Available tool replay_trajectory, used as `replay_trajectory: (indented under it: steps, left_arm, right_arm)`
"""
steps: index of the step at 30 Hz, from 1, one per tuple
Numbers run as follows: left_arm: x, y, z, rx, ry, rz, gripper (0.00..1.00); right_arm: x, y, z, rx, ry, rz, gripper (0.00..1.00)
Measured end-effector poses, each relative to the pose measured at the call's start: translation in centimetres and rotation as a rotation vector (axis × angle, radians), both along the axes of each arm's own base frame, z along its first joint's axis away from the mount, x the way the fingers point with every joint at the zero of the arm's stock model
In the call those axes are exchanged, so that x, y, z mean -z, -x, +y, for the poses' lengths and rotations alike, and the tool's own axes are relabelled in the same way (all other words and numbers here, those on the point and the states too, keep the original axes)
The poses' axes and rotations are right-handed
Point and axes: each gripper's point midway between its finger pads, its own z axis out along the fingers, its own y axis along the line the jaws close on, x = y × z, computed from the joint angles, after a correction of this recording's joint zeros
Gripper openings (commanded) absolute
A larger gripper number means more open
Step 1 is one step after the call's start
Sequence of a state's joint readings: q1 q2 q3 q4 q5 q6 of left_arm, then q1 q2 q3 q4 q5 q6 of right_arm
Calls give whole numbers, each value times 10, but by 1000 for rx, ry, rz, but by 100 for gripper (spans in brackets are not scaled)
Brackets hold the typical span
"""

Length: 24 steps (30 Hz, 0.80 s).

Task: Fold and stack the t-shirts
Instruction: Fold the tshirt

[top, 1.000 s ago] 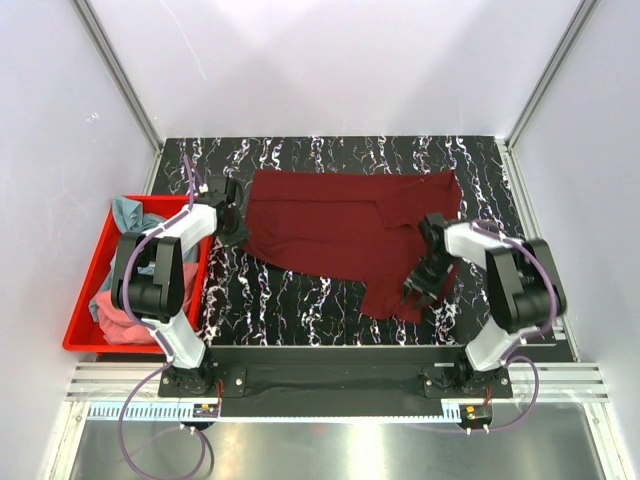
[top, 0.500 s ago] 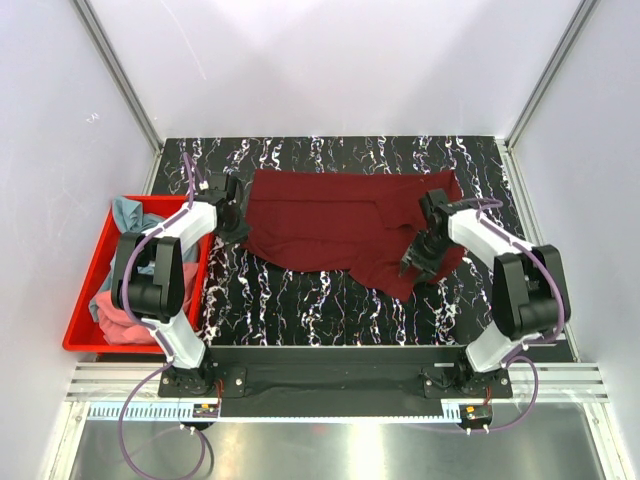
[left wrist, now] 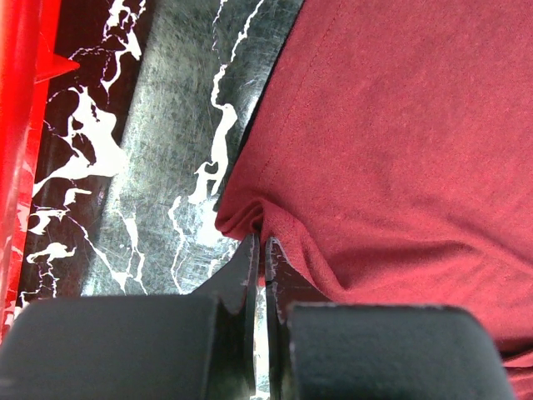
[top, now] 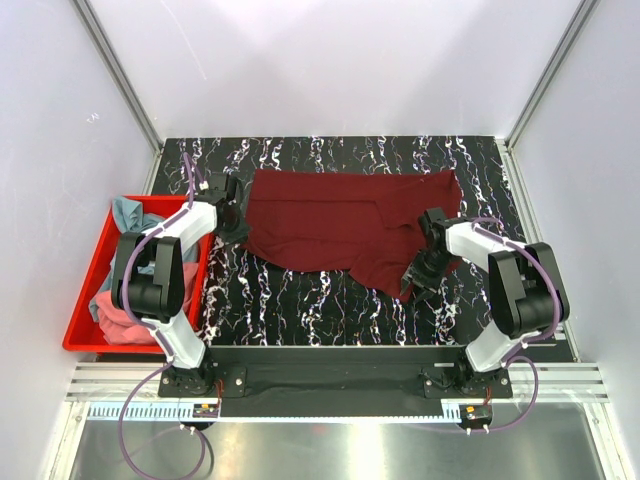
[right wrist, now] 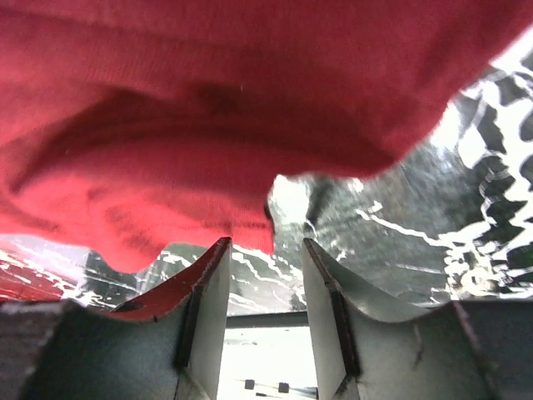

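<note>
A dark maroon t-shirt (top: 340, 225) lies spread across the black marbled table (top: 300, 305). My left gripper (top: 236, 232) sits at the shirt's left edge. In the left wrist view that gripper (left wrist: 260, 243) is shut, pinching a fold of the maroon cloth (left wrist: 391, 150) at its tips. My right gripper (top: 412, 285) hovers at the shirt's near right corner. In the right wrist view it (right wrist: 265, 246) stands open with nothing between the fingers, and the bunched maroon hem (right wrist: 208, 108) lies just beyond the tips. A teal-blue t-shirt (top: 125, 212) and a coral pink t-shirt (top: 115, 310) lie crumpled in the bin.
A red plastic bin (top: 85, 300) stands off the table's left edge, beside the left arm. White walls enclose the table on three sides. Bare marbled surface runs along the near edge in front of the shirt.
The shirt's near right flap has been drawn in toward the body of the shirt. The right gripper's jaws widened and it moved slightly away from me. The left gripper has stayed put.
</note>
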<state>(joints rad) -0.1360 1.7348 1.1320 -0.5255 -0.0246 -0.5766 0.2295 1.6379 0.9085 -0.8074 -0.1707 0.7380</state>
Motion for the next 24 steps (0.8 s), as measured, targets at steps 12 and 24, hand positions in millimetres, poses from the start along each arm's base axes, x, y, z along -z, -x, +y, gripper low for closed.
replay_trajectory:
  steps: [12, 24]
  left_arm:
    - [-1, 1, -4, 9, 20, 2, 0]
    - [1, 2, -4, 10, 21, 5, 0]
  right_arm:
    - [7, 4, 12, 32, -59, 35, 36]
    - [7, 4, 13, 41, -50, 39, 43]
